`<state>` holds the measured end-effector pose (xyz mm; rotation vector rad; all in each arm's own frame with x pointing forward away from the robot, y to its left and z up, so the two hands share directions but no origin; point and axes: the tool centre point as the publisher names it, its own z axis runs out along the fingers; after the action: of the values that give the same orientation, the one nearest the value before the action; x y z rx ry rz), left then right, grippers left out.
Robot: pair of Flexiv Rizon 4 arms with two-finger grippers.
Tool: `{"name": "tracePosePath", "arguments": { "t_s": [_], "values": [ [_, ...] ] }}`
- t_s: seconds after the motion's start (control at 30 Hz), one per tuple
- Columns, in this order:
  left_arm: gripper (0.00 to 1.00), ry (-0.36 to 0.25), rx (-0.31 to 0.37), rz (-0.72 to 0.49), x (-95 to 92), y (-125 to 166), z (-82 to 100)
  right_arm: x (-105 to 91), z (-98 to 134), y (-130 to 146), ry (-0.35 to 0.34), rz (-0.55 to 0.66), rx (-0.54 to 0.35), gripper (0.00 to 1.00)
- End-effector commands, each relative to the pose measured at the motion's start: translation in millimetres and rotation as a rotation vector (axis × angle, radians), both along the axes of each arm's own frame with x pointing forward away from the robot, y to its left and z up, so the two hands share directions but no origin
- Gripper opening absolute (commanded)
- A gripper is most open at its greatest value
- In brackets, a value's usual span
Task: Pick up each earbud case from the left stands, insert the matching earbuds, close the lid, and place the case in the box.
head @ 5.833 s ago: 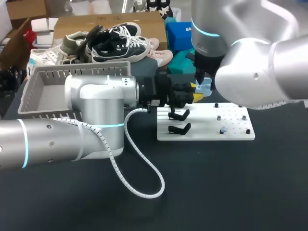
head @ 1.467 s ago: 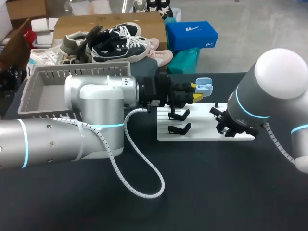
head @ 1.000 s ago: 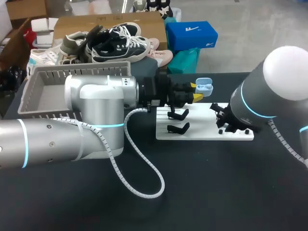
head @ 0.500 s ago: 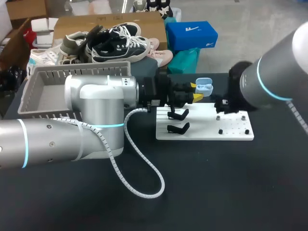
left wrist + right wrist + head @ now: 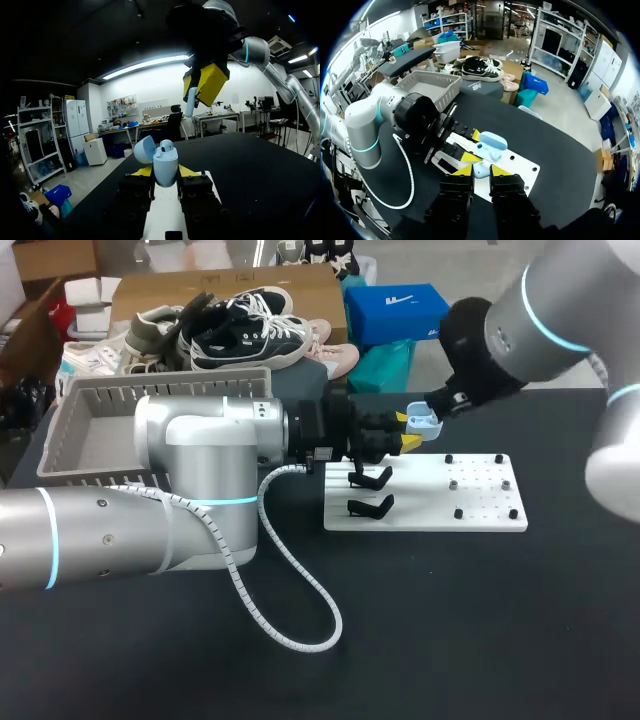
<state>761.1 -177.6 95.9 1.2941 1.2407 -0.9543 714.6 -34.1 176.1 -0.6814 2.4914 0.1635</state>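
Note:
My left gripper [image 5: 408, 432] is shut on a light blue earbud case [image 5: 424, 424], held upright above the white board's [image 5: 480, 520] far edge. In the left wrist view the case [image 5: 165, 165] has its lid [image 5: 144, 149] open and one earbud [image 5: 167, 146] seated inside. My right gripper [image 5: 198, 92] hangs just above the case, shut on a pale earbud [image 5: 190, 106] whose stem points down. The right wrist view looks down past that earbud [image 5: 480, 172] onto the open case [image 5: 491, 141]. Two black stands [image 5: 370, 492] on the board's left side are bare.
A grey slatted box [image 5: 100, 430] stands at the back left, behind my left arm [image 5: 190, 490]. Small black pegs [image 5: 482, 485] dot the board's right half. A white cable [image 5: 300, 590] loops over the dark tabletop in front.
My right arm lifted from the pegs on the board's right side and swung back and left to just above the open case. The left arm and case stayed still.

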Motion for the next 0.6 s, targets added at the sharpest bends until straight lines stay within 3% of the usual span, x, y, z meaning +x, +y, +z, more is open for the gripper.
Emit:
{"name": "tracePosePath", "arguments": {
  "t_s": [0.03,0.33,0.6],
  "values": [
    [0.00,-0.002,-0.003,-0.001,0.8,0.0,-0.7,16.3,-2.1,4.7,0.128,0.033,-0.063,0.00],
    [0.00,-0.002,-0.003,-0.001,0.8,0.0,-0.7,31.3,-11.0,8.1,0.144,0.061,-0.084,0.00],
    [0.00,-0.002,-0.003,-0.001,0.8,0.0,-0.7,32.3,-18.9,10.2,0.150,0.075,-0.062,0.00]
  ]
}}
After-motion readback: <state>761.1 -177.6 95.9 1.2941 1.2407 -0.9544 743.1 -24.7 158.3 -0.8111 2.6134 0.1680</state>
